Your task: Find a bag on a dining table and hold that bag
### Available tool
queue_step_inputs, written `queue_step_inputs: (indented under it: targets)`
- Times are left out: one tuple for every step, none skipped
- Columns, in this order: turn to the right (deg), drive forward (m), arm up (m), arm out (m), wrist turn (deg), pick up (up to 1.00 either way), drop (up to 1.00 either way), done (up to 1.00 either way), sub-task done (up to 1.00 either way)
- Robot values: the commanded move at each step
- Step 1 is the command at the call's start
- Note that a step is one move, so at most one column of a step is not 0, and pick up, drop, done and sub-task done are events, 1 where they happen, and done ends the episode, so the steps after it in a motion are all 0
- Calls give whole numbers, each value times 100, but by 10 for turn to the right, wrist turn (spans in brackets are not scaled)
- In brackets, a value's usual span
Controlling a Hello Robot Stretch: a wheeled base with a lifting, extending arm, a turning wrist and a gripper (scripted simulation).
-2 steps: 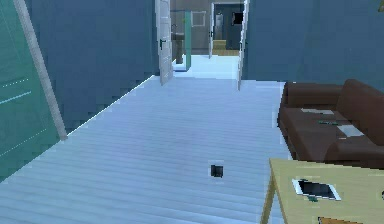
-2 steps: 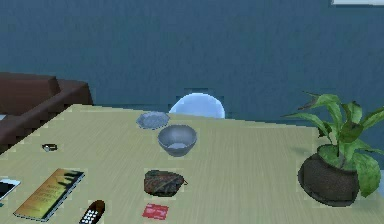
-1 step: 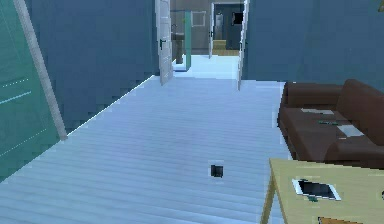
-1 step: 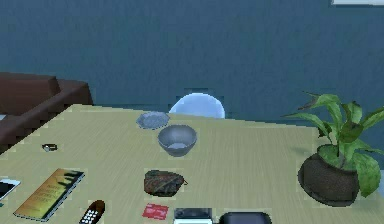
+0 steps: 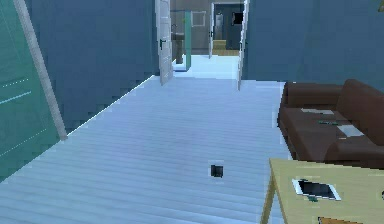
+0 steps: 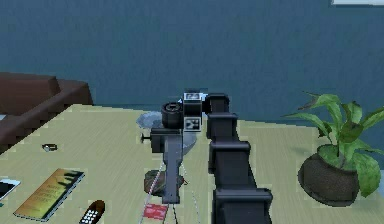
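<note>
Over the pale wooden dining table (image 6: 110, 150) my grey gripper hangs near the middle. My arm (image 6: 232, 160) reaches out over the tabletop. The gripper (image 6: 160, 136) sits at the arm's far end, left of the white marker squares (image 6: 190, 122), reaching down from the wrist. A bluish-grey blob (image 6: 148, 121) lies just behind it. I cannot tell whether the gripper holds anything. The table's corner (image 5: 300, 205) also appears at the forward view's bottom right.
A book (image 6: 50, 192), a remote (image 6: 90, 213), a small ring (image 6: 48, 147) and a potted plant (image 6: 340, 155) share the table. A white tablet (image 5: 317, 188) lies on its corner. A brown sofa (image 5: 335, 120) stands beyond, with open floor toward a doorway (image 5: 205, 45). A small dark object (image 5: 216, 170) lies on the floor.
</note>
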Motion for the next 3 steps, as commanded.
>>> queue_step_inputs:
  targets:
    - [0, 0, 0, 0, 450, 0, 0, 0, 0]
    - [0, 0, 0, 0, 450, 0, 0, 0, 0]
    - [0, 0, 0, 0, 450, 0, 0, 0, 0]
